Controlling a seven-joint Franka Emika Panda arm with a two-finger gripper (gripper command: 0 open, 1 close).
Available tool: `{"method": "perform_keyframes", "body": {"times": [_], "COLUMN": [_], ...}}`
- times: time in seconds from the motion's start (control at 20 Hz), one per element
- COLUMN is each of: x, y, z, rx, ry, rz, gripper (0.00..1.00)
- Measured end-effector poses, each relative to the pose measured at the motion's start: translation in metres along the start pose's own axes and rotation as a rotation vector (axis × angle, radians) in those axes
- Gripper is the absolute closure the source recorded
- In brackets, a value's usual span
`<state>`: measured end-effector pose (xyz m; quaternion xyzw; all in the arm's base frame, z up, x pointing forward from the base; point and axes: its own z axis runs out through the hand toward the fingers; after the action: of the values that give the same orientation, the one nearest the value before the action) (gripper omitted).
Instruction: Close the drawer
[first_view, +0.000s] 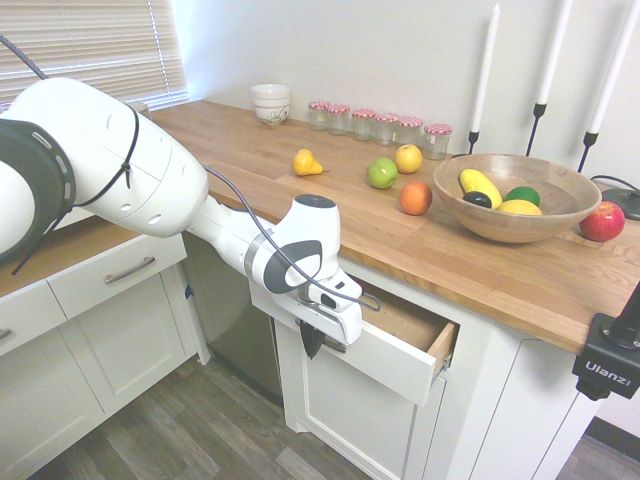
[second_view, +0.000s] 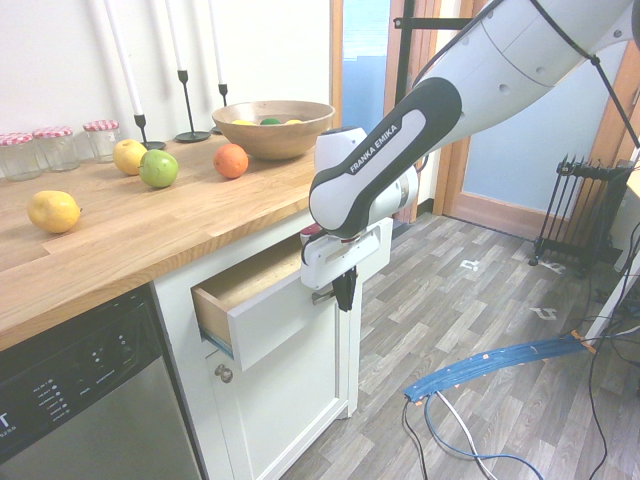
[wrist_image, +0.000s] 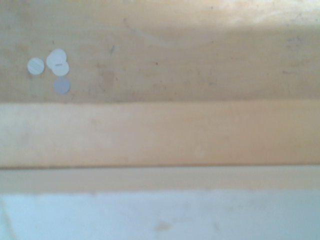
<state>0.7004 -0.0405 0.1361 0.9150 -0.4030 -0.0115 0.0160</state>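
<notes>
Pincer (second_view: 345, 290) pointing down, at drawer (second_view: 275, 325) front

From my cameras I see the wide, shallow drawer with a white front panel, a slim silver bar handle and bare light plywood sides and bottom (second_view: 262, 337). It sits level under the wooden surface (first_view: 420, 258), partly pulled out, its front standing clear of the cabinet. Looking inside through the wrist view, I can make out a few small pale round discs (wrist_image: 58, 66) on the plywood bottom.
</notes>
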Motion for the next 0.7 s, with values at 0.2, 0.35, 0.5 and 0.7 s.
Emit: {"method": "perform_keyframes", "body": {"times": [0.2,0.35,0.5,0.7], "x": [0.01,0.015,0.022,0.032], "y": [-0.007,-0.012,-0.017,-0.025], "z": [-0.008,-0.01,-0.012,-0.017], "rx": [-0.004,-0.011,-0.018,-0.019], "ry": [0.007,0.012,0.013,0.015], "rz": [0.005,0.006,0.01,0.01], "gripper": [1.0,1.0,1.0,1.0]}}
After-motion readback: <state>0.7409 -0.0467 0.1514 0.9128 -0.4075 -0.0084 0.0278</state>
